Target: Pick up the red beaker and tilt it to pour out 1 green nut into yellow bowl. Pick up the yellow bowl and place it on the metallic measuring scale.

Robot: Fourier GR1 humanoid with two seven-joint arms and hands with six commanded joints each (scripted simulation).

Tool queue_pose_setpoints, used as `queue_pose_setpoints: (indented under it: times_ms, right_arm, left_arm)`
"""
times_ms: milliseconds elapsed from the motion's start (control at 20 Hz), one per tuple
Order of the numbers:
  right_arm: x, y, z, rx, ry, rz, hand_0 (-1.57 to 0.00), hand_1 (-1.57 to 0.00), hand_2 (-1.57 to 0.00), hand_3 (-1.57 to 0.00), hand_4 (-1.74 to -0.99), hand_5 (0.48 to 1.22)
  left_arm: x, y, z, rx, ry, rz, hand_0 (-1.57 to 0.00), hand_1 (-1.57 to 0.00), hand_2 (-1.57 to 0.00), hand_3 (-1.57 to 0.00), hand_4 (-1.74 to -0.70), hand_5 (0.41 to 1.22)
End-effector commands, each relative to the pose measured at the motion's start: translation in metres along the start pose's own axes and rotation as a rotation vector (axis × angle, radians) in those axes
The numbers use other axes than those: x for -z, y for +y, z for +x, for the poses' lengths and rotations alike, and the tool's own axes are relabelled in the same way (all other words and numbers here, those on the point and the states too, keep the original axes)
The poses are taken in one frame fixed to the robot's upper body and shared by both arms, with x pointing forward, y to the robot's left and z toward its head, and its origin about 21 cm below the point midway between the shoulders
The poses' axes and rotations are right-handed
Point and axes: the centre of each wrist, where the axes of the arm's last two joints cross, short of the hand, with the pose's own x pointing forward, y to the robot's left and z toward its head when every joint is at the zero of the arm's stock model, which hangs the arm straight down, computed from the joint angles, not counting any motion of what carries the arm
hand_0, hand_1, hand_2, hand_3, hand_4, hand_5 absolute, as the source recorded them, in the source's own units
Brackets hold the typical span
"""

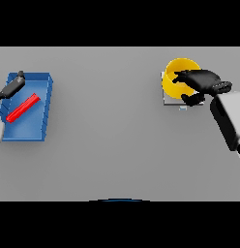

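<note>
The yellow bowl (176,72) stands on the metallic measuring scale (166,100) at the far right of the table. My right hand (203,81) reaches in from the right, with its fingers laid over the bowl's right rim and its thumb curled below against the bowl's side. The hand hides the inside of the bowl, and no green nut shows. A red beaker (23,107) lies slanted on its side in a blue tray (30,131) at the far left. My left hand (14,85) hovers over the tray's upper left corner, fingers straight and apart from the beaker.
The grey table (107,126) stretches between the blue tray at the left and the scale at the right. The tray has raised walls around the beaker.
</note>
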Motion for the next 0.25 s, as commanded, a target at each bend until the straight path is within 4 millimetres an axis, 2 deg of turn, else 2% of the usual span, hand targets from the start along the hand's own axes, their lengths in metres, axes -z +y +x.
queue_pose_setpoints:
  times_ms: [0, 200]
  right_arm:
    - [-0.0012, 0.0015, -0.0025, 0.002, 0.016, 0.007, -0.05, -0.05, -0.06, -0.24, -1.518, 0.786]
    - [-0.0009, 0.0015, -0.0064, 0.018, 0.048, 0.031, -0.02, -0.02, -0.03, -0.15, -1.478, 0.738]
  left_arm:
    - [-0.0014, -0.0003, -0.0009, 0.0, -0.005, 0.0, 0.0, 0.0, 0.0, 0.0, -0.72, 0.664]
    - [-0.0021, 0.0013, -0.0018, 0.001, -0.004, 0.001, 0.0, 0.0, 0.0, 0.0, -0.73, 0.665]
